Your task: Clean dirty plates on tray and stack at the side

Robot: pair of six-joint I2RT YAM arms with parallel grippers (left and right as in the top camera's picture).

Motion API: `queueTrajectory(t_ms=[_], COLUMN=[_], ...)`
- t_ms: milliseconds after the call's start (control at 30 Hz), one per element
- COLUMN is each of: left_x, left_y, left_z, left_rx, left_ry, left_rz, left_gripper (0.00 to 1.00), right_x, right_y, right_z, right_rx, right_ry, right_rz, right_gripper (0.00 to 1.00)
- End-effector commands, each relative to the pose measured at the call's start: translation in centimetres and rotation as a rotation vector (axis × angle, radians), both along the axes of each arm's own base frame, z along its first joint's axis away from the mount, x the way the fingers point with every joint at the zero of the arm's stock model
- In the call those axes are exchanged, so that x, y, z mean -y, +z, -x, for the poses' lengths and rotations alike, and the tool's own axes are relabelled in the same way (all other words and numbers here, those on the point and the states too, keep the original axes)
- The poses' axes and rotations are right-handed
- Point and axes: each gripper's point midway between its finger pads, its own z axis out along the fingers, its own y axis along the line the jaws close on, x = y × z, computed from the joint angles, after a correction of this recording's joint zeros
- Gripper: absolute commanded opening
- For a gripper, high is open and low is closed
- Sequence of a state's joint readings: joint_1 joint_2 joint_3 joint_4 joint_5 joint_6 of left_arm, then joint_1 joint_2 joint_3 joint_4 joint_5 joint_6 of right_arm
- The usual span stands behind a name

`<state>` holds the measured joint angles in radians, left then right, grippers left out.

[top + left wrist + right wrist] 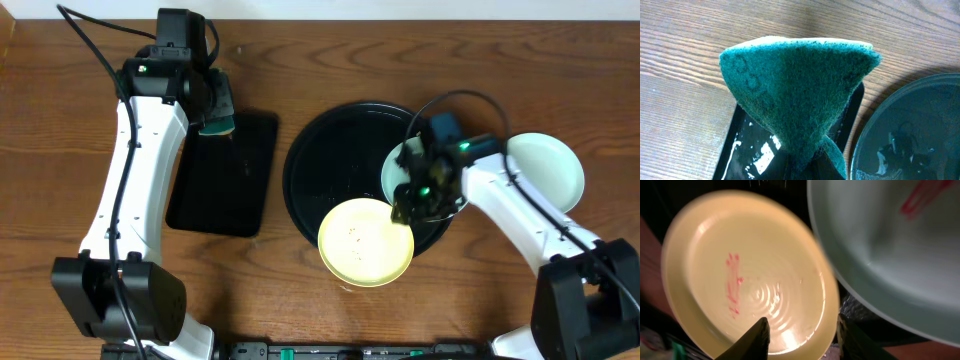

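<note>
Right pincer [801, 319] stands spread at the rim of the yellow plate [740, 270], one finger over the plate's face and the other just outside its edge. Red smudges mark the plate ahead of the fingers. Ahead and to that pincer's right, a mint plate [890, 245] with a red smear lies in the round black tray [320, 170]. A second mint plate [545, 170] sits on the tabletop [450, 60], well apart from this pincer. Left pincer [217, 112] is pressed together on a green scouring sponge [800, 95], with the rectangular black tray [225, 175] just beneath.
</note>
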<state>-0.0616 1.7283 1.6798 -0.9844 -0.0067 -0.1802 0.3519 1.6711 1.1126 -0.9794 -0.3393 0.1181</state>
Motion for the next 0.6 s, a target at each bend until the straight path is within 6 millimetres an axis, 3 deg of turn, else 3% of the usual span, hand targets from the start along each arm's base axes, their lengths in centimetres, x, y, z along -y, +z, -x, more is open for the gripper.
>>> queueTrajectory(t_ms=[0, 233, 567], left_x=[-0.3, -0.3, -0.3], left_y=[0.4, 0.4, 0.4], left_z=[-0.2, -0.2, -0.2], left_rx=[0.012, 0.012, 0.011], left_ry=[0.009, 0.009, 0.009], left_rz=[-0.010, -0.010, -0.010], left_gripper=[0.08, 0.08, 0.08], right_x=[-0.2, 0.5, 1.5], right_y=[-1.0, -1.8, -2.1], right_z=[1.5, 3.0, 2.5], right_rx=[-0.010, -0.027, -0.020], right_ry=[0.047, 0.079, -0.048], right_rz=[0.061, 0.165, 0.248], right_gripper=[0.40, 0.36, 0.36])
